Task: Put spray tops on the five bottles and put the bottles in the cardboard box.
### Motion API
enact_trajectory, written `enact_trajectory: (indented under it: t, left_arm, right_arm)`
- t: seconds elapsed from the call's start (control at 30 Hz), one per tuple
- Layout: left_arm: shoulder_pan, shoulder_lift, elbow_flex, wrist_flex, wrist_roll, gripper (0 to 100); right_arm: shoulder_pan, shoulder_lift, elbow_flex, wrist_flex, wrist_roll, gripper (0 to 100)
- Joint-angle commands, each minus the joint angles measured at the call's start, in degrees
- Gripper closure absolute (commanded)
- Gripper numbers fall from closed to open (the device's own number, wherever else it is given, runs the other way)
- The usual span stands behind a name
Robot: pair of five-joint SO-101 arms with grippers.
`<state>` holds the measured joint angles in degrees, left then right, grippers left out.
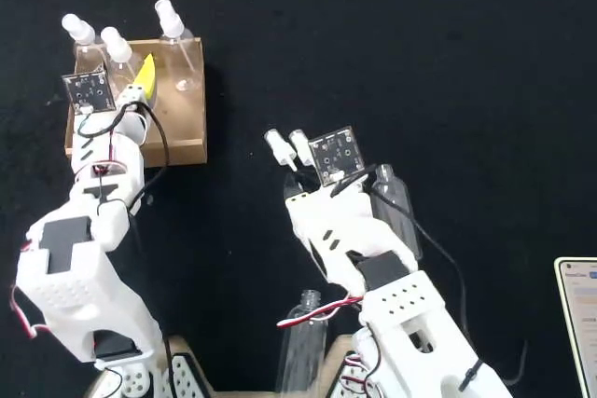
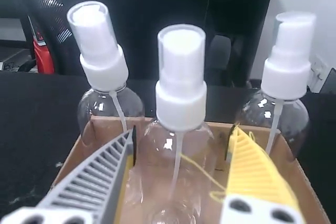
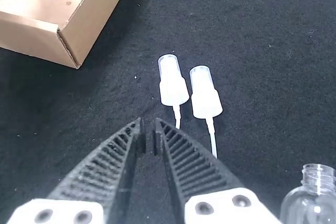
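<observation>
The left arm's gripper [image 2: 181, 139], 1 finger grey and 1 yellow, hangs with its jaws parted on either side of the middle bottle [image 2: 176, 150]. That bottle is 1 of 3 clear plastic bottles with white spray tops standing upright in the shallow brown cardboard box [image 1: 173, 150]. The box sits at 10 o'clock on the black-covered table [image 1: 420, 72]. Whether the fingers touch the bottle cannot be told.

The right arm's black gripper [image 3: 148, 128] sits near the table's centre, its jaws drawn almost together with nothing between them. Just beyond its tips, 2 loose white spray tops [image 3: 172, 83] lie side by side on the cloth, heads pointing away from the gripper.

1 uncapped clear bottle [image 1: 392, 200] is close beside that arm, at its 3 o'clock. A 2nd uncapped clear bottle [image 1: 303, 342] is at 6 o'clock on the table, between the arms' bases.
</observation>
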<state>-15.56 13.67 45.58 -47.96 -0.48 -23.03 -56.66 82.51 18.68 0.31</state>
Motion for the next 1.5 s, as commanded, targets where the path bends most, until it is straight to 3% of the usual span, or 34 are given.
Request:
enact_trajectory:
  t: [0.0, 0.63, 0.87, 1.07, 1.4, 1.47]
  left_arm:
    - [-0.57, -4.40, 1.45, 0.09, 0.09, 73]
    - [-2.68, -19.96, 16.84, 0.00, 0.00, 73]
    - [-11.74, -28.92, 24.13, 0.09, -0.44, 73]
    - [-19.56, -36.31, 31.78, -0.26, -5.80, 73]
    - [-20.97, -45.54, 47.87, -0.26, -6.33, 73]
    - [-20.70, -48.00, 49.63, -0.26, -9.32, 73]
  right_arm:
    - [-0.18, -0.84, -0.57, -1.58, 0.44, 96.6]
    - [-0.18, -0.84, -0.57, -1.58, 0.44, 96.6]
    - [-0.18, -0.92, -0.66, -1.58, 0.44, 96.4]
    - [-0.18, -0.92, -0.66, -1.58, 0.44, 96.5]
    - [-0.18, -0.92, -0.66, -1.58, 0.44, 96.6]
    - [-0.18, -0.92, -0.66, -1.58, 0.44, 96.6]
